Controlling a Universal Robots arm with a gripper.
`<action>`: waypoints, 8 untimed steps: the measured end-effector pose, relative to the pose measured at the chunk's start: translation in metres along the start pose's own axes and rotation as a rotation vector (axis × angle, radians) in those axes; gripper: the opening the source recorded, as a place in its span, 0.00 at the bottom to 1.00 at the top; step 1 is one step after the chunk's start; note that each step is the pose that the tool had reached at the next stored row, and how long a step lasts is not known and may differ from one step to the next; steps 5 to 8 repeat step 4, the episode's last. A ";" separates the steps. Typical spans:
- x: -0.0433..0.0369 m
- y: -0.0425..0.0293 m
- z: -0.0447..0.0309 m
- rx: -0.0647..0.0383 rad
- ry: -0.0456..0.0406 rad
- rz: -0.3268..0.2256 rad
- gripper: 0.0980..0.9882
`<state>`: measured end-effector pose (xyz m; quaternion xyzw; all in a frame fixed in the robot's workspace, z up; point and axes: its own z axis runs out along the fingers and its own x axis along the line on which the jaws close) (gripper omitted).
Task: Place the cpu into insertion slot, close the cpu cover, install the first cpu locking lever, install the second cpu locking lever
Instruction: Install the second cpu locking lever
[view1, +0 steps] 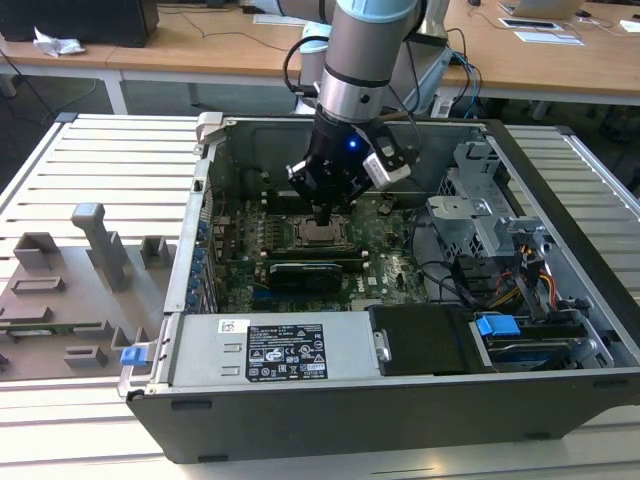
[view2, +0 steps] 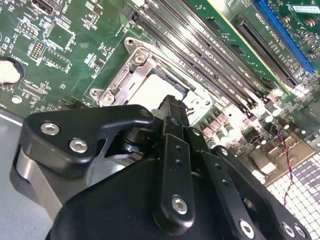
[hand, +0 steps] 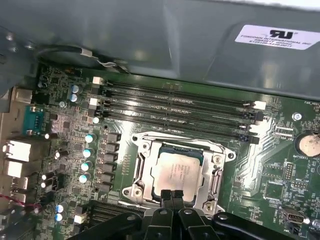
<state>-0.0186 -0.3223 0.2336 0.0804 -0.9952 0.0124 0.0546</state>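
The cpu (hand: 176, 172), a pale silvery square, lies flat in the insertion slot (hand: 172, 146) on the green motherboard. The cpu cover (hand: 142, 160), a silvery frame, lies down around it with the chip showing through its window. My gripper (hand: 172, 194) hangs over the near edge of the socket, its two black fingertips pressed together, close to the cover's rim. In the second wrist view the gripper (view2: 172, 104) points at the cpu (view2: 152, 90) and the cover (view2: 120, 82). In the exterior view the gripper (view1: 322, 213) stands just above the cpu (view1: 320, 235) inside the open case.
Long black memory slots (hand: 175, 102) run beside the socket, below the grey case wall (hand: 150, 40). A coin battery (hand: 310, 145) sits on the board. The power supply (view1: 290, 350), drive cage (view1: 470, 215) and cables (view1: 530, 280) crowd the case. A grey fixture tray (view1: 70, 280) lies outside.
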 end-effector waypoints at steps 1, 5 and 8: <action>0.0000 0.0000 -0.0001 0.000 0.0001 0.000 0.01; 0.0000 0.0000 -0.0001 0.000 0.0001 0.000 0.01; 0.0000 0.0000 -0.0001 0.000 0.0001 0.000 0.01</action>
